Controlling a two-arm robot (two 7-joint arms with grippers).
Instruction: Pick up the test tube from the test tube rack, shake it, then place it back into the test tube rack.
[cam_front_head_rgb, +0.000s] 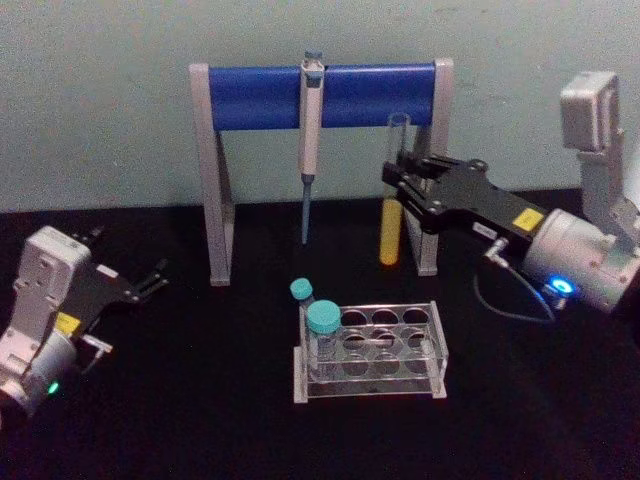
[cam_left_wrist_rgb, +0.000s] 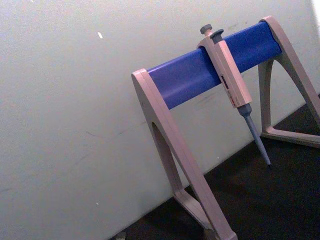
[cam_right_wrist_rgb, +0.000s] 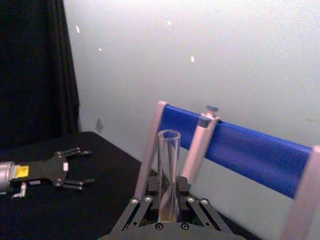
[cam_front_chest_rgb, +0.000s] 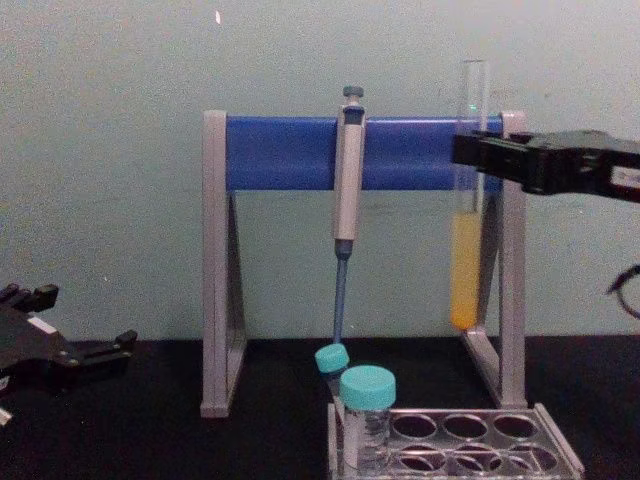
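Right gripper (cam_front_head_rgb: 400, 180): gripped tube (cam_front_head_rgb: 389, 235) upright, beyond rack (cam_front_head_rgb: 440, 350).
Shake: best kept small; tube was uncapped.
Left gripper (cam_front_head_rgb: 152, 279): parked left, fingers apart.

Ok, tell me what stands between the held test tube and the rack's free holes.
Nothing visible does. The right gripper holds the test tube upright, higher than the test tube rack. Two teal-capped vials fill holes at its left end; the holes right of them look empty. The left gripper rests open, far left.
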